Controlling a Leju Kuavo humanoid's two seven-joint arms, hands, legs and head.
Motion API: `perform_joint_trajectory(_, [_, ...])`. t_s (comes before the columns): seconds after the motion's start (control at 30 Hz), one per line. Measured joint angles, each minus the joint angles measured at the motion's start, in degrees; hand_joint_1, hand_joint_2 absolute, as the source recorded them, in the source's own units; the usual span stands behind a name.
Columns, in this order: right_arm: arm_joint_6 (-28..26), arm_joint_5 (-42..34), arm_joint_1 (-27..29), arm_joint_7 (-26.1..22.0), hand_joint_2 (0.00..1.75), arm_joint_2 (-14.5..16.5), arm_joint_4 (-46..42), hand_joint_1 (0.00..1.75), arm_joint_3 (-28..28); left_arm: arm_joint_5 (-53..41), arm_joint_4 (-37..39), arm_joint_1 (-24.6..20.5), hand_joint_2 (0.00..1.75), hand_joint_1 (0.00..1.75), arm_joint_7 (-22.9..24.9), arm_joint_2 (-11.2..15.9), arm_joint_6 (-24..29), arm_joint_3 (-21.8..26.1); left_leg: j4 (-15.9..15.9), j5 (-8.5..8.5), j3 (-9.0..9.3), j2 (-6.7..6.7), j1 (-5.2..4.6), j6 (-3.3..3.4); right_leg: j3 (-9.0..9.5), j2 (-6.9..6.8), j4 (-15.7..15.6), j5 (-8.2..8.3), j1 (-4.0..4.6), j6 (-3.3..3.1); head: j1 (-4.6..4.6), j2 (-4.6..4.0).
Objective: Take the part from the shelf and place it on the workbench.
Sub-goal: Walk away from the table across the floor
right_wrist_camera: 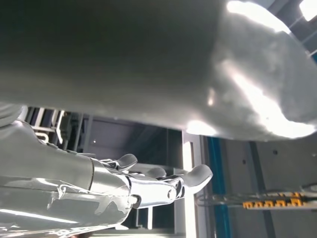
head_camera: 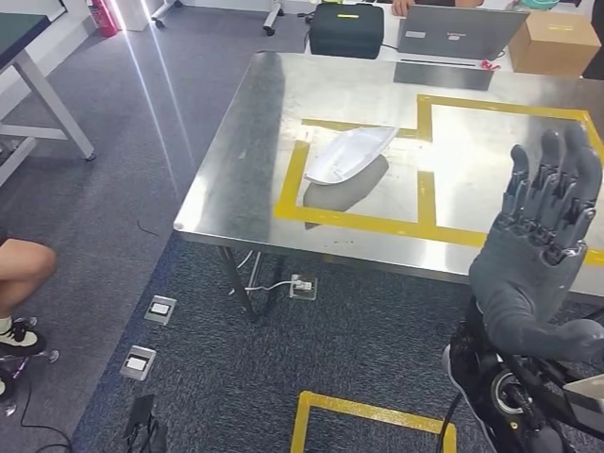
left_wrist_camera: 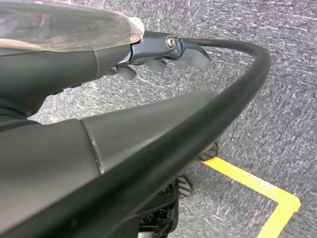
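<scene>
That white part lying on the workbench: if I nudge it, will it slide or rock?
The white part looks like a thin moulded shell, so probably light and stiff. Its curved shape casts a shadow beneath, suggesting it may rock. The steel workbench looks polished, so it likely slides easily.

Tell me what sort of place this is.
Probably a lab or workshop set up for robot trials. A steel workbench is marked out with yellow tape and has a white part lying on it. Grey carpet has floor sockets, and a laptop sits on a desk behind.
</scene>
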Motion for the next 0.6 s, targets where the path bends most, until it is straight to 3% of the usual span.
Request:
perform_joint_trajectory(0.07, [0.0, 0.1, 0.4, 0.0, 0.00, -0.1, -0.5, 0.00, -0.4, 0.2, 0.0, 0.0, 0.00, 0.00, -0.1, 0.1, 0.0, 0.0, 0.9, 0.27, -0.80, -0.08, -0.19, -0.71, 2.20, 0.17, -4.2, 0.63, 0.11, -0.09, 0.31, 0.00])
perform_joint_trajectory(0.17, [0.1, 0.1, 1.1, 0.1, 0.00, -0.1, -1.1, 0.00, -0.9, 0.4, 0.0, 0.2, 0.00, 0.00, -0.2, 0.2, 0.1, 0.0, 1.5, 0.51, -1.64, -0.14, -0.19, -1.77, 1.57, 0.31, -4.2, 1.12, 0.15, -1.15, -0.17, 0.00])
perform_joint_trajectory(0.2, [0.2, 0.1, 1.2, 0.2, 0.00, -0.2, -1.3, 0.00, -1.1, 0.4, 0.0, 0.3, 0.00, 0.00, -0.3, 0.2, 0.1, 0.0, 2.6, -0.55, -2.28, -0.15, -0.07, -2.10, 1.16, 0.27, -4.3, 1.46, 0.06, -1.75, -0.36, 0.00])
perform_joint_trajectory(0.27, [0.3, 0.1, 1.3, 0.2, 0.00, -0.2, -1.6, 0.00, -1.4, 0.4, 0.0, 0.3, 0.00, 0.00, -0.4, 0.2, 0.1, 0.0, 8.4, -5.01, -4.92, -0.22, 0.08, -2.63, 0.11, 0.14, -4.4, 2.25, 0.03, -2.85, -1.04, 0.00])
perform_joint_trajectory(0.33, [0.2, 0.1, 1.6, 0.2, 0.00, -0.2, -1.8, 0.00, -1.5, 0.5, 0.0, 0.4, 0.00, 0.00, -0.6, 0.1, 0.1, 0.0, 16.6, -9.23, -8.05, -0.25, 0.10, -2.85, -1.08, 0.08, -4.4, 3.03, 0.23, -3.39, -1.85, 0.00])
perform_joint_trajectory(0.37, [0.2, 0.1, 1.9, 0.2, 0.00, -0.2, -1.9, 0.00, -1.6, 0.5, 0.0, 0.4, 0.00, 0.00, -0.6, 0.1, 0.1, 0.0, 19.0, -9.77, -8.65, -0.25, 0.10, -2.82, -1.60, 0.07, -4.3, 3.41, 0.35, -3.48, -2.09, 0.00])
perform_joint_trajectory(0.4, [0.1, 0.1, 2.1, 0.2, 0.00, -0.2, -2.0, 0.00, -1.7, 0.5, 0.0, 0.5, 0.00, 0.00, -0.6, 0.1, 0.1, 0.0, 19.2, -9.15, -8.12, -0.26, 0.07, -2.65, -2.07, 0.08, -4.3, 3.76, 0.48, -3.51, -2.28, 0.00])
perform_joint_trajectory(0.43, [0.1, 0.1, 2.2, 0.2, 0.00, -0.2, -2.0, 0.00, -1.8, 0.5, 0.0, 0.5, 0.00, 0.00, -0.6, 0.1, 0.1, 0.0, 16.9, -7.63, -6.32, -0.29, 0.02, -2.34, -2.45, 0.12, -4.3, 4.09, 0.61, -3.50, -2.48, 0.00])
perform_joint_trajectory(0.47, [0.0, 0.1, 2.3, 0.2, 0.00, -0.2, -2.2, 0.00, -1.9, 0.5, 0.0, 0.5, 0.00, 0.00, -0.6, 0.1, 0.1, 0.0, 12.8, -5.85, -3.53, -0.33, -0.08, -1.88, -2.73, 0.16, -4.3, 4.38, 0.72, -3.47, -2.64, 0.00])
perform_joint_trajectory(0.53, [0.0, 0.3, 2.3, 0.2, 0.00, -0.2, -2.5, 0.00, -2.2, 0.5, 0.0, 0.4, 0.00, 0.00, -0.6, 0.2, 0.1, 0.0, 3.9, -3.91, 2.03, -0.41, -0.43, -0.91, -3.06, 0.21, -4.3, 4.89, 0.89, -3.21, -2.83, 0.00])
perform_joint_trajectory(0.6, [-0.1, 0.5, 2.5, 0.2, 0.00, -0.2, -2.8, 0.00, -2.5, 0.5, 0.0, 0.3, 0.00, 0.00, -0.6, 0.3, 0.1, 0.0, 0.0, -3.67, 4.16, -0.42, -0.87, -0.42, -3.20, 0.12, -4.4, 5.40, 0.85, -2.61, -2.81, 0.00])
